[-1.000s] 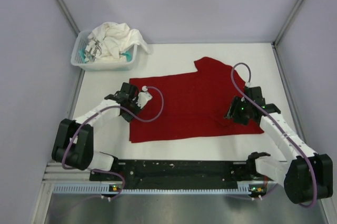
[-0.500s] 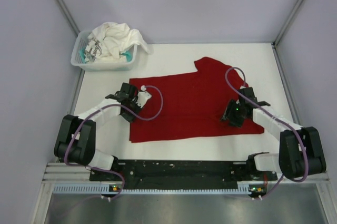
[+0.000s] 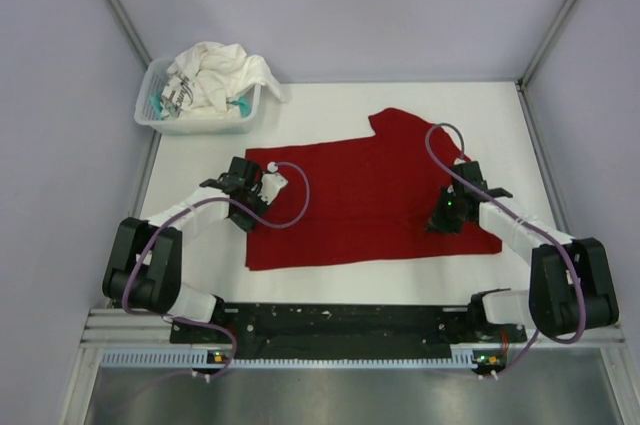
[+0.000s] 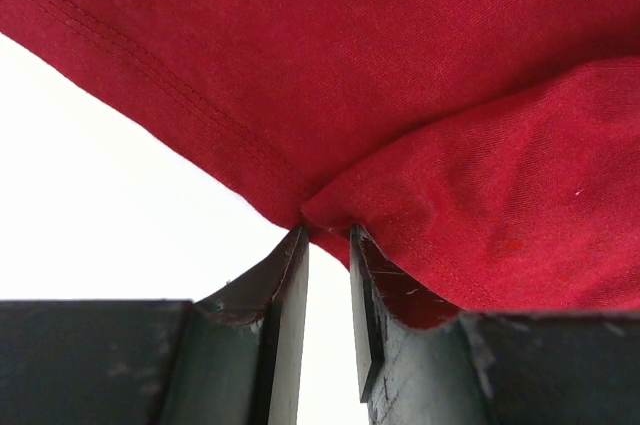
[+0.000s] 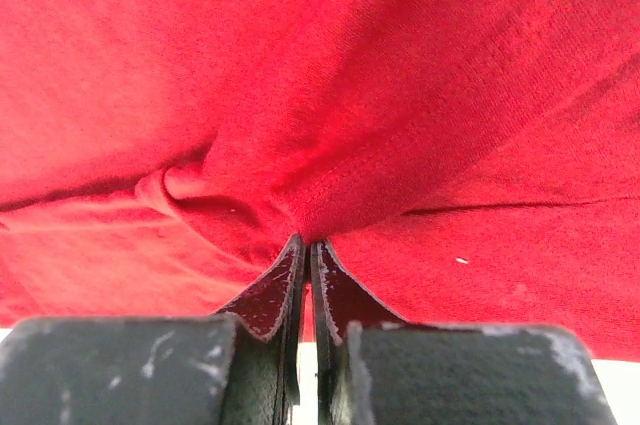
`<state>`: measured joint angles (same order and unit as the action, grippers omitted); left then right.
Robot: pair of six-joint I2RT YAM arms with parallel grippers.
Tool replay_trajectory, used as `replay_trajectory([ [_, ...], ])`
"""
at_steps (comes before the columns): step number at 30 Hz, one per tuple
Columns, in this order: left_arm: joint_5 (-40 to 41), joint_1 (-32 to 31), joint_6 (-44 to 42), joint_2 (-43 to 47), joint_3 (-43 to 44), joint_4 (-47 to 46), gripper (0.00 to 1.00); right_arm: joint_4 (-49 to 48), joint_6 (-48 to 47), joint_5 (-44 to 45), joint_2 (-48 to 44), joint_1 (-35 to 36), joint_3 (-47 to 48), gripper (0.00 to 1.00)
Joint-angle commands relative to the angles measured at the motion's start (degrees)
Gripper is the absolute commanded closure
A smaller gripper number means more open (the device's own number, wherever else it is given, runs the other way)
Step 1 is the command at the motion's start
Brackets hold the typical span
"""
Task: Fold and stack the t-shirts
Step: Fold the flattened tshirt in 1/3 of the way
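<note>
My left claw (image 4: 328, 235) is slightly open at the hem and my right claw (image 5: 305, 245) clenches a gathered fold of the plain deep red cloth t-shirt (image 3: 370, 195) spread ahead of both on the table (image 3: 320, 110), so I should close the left claw, then lift evenly, cloth taut.

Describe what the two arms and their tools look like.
The left arm and right arm both have white links, bulky black joints and a loose purple cable looping alongside. A small green light glows near the right wrist. The left tool and right tool each have two thin, dark, tapering fingers on scuffed black housings.
</note>
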<state>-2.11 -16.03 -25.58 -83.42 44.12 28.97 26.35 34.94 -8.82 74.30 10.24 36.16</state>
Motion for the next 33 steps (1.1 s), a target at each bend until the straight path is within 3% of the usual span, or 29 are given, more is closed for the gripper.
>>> replay_trajectory([
  [1, -0.7, 0.1, 0.4, -0.5, -1.1, -1.8, 0.72, 0.3, -2.7, 2.7, 2.3, 2.8, 7.5, 1.0],
  [11, 0.0, 0.1, 0.3, -0.3, -1.8, -2.1, 0.73, 4.9, -8.6, 5.6, 21.3, 10.6, 26.0, 1.0],
  [16, 0.1, 0.1, 0.2, -0.4, -1.6, -2.1, 0.73, 6.3, -11.4, 8.6, 25.6, 15.1, 34.5, 0.96],
  [21, 0.0, 0.1, 0.1, -0.4, -1.6, -2.1, 0.73, 7.2, -12.8, 10.6, 30.5, 15.2, 39.0, 0.94],
  [23, 0.0, 0.1, 0.0, -0.5, -1.7, -2.0, 0.73, 7.8, -13.0, 10.1, 32.4, 15.1, 40.1, 0.82],
  [27, -0.2, 0.1, -0.1, -1.0, -1.3, -1.9, 0.72, 8.1, -14.0, 5.5, 32.4, 15.2, 42.1, 0.41],
  [31, 0.2, 0.1, -0.3, -0.9, -1.2, -1.7, 0.71, 9.0, -16.0, 4.2, 27.4, 15.4, 43.4, 0.3],
  [33, 0.7, 0.1, -0.6, -0.2, -0.4, -0.9, 0.71, 9.1, -16.9, 7.8, 22.8, 15.2, 42.2, 0.24],
])
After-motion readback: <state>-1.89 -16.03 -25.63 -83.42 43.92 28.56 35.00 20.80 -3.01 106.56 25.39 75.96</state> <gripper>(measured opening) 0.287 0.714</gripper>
